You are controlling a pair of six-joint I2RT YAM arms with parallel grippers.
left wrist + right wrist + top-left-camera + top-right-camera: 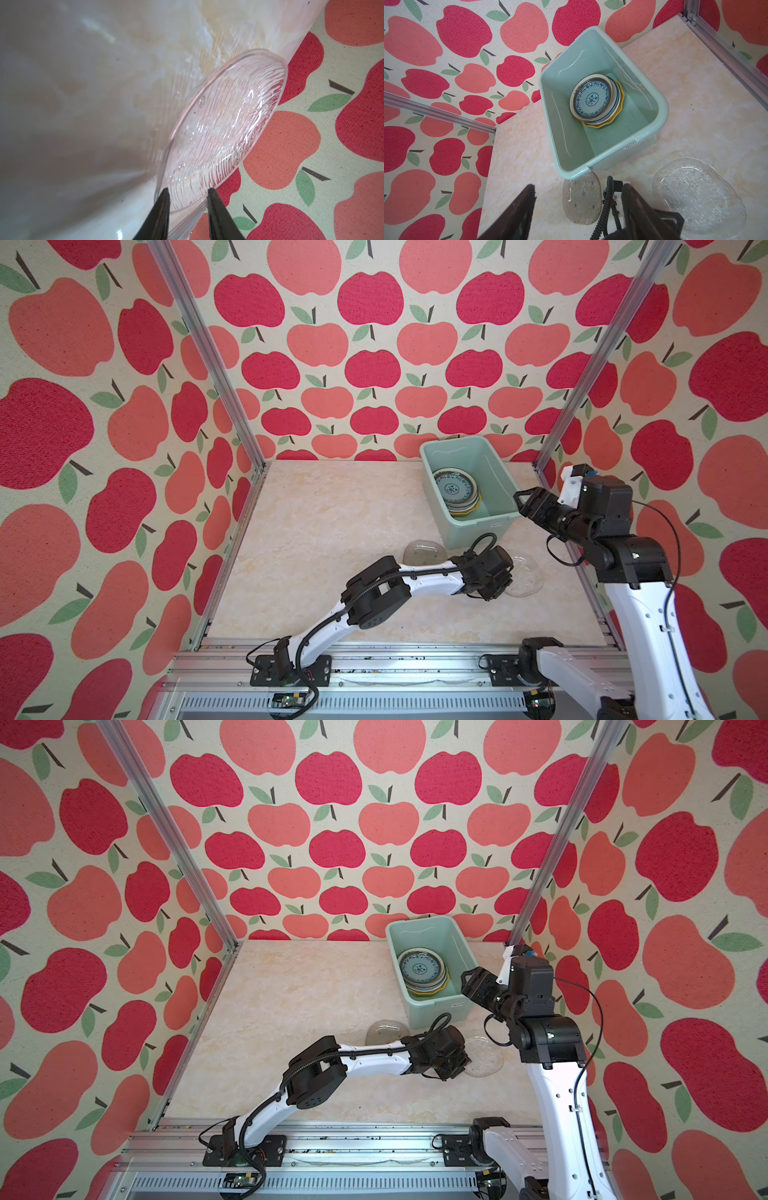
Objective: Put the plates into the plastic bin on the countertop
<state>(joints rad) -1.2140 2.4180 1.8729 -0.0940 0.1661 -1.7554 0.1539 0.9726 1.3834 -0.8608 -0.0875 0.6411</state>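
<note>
Mint-green plastic bin (663,110), centre frame — label (631,145) unreadable. Left gripper (188,193) straddles ribbed clear glass plate (224,124) at rim, grip uncertain; right gripper (578,187) gapes empty.

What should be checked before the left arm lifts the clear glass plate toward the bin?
1. Left pincer astride the rim of the clear glass plate: ok.
2. Grip firm on that plate: cannot tell.
3. Right pincer open and empty: ok.
4. Room in the plastic bin atop the plate stack: ok.
5. Route to the bin free of the right arm: probably not ok; its pincer hangs by the bin's near right corner.
6. Tinted glass plate binned: not ok, it lies on the countertop beside the bin.
</note>
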